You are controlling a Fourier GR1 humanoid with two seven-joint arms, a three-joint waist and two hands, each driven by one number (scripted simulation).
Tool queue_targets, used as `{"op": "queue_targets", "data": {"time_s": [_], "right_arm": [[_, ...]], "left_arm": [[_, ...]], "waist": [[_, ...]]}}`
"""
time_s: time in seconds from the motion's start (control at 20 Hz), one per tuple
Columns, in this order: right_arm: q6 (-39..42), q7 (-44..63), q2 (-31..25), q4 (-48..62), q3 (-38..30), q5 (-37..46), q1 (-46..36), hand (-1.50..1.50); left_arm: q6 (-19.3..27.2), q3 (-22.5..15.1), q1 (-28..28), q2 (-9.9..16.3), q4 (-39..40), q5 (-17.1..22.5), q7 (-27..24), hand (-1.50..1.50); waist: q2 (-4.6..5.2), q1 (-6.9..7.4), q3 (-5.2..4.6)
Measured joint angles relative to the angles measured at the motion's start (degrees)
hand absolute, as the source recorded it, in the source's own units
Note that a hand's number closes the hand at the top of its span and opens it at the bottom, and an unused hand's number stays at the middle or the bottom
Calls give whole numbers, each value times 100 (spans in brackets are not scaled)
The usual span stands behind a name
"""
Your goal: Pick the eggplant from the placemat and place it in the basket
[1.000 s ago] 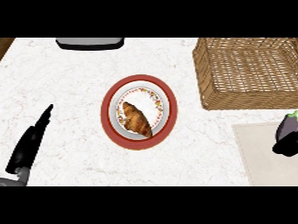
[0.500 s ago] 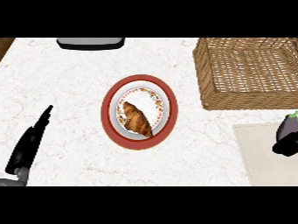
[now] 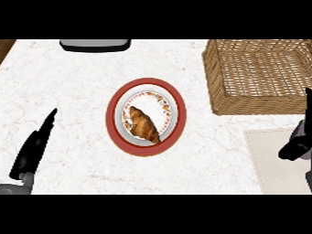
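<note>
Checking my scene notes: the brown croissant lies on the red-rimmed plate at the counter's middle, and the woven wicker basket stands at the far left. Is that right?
Not quite. The head view shows the woven wicker basket at the far right, not the far left. The brown croissant does lie on the red-rimmed plate at the counter's middle.

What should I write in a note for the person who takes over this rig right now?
Right hand: over the placemat at the view's right edge, fingers curled; the eggplant is hidden, so the grasp cannot be confirmed.
Left hand: open, resting at lower left.
Basket: upper right, no eggplant visible inside.
Done: hand is at the eggplant's spot.
Left: lift, carry to the basket, release.
</note>
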Motion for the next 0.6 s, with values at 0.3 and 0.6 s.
{"op": "queue_targets", "data": {"time_s": [0.3, 0.6], "right_arm": [[-27, -81, 299, 211, -117, 319, 98, -150], [-306, -278, 536, 629, -219, 659, 286, -150]], "left_arm": [[-218, 226, 116, -44, -124, -71, -28, 0], [-365, 371, 157, -151, -294, -225, 107, 0]], "waist": [[-1, 2, 0], [1, 1, -2]]}}
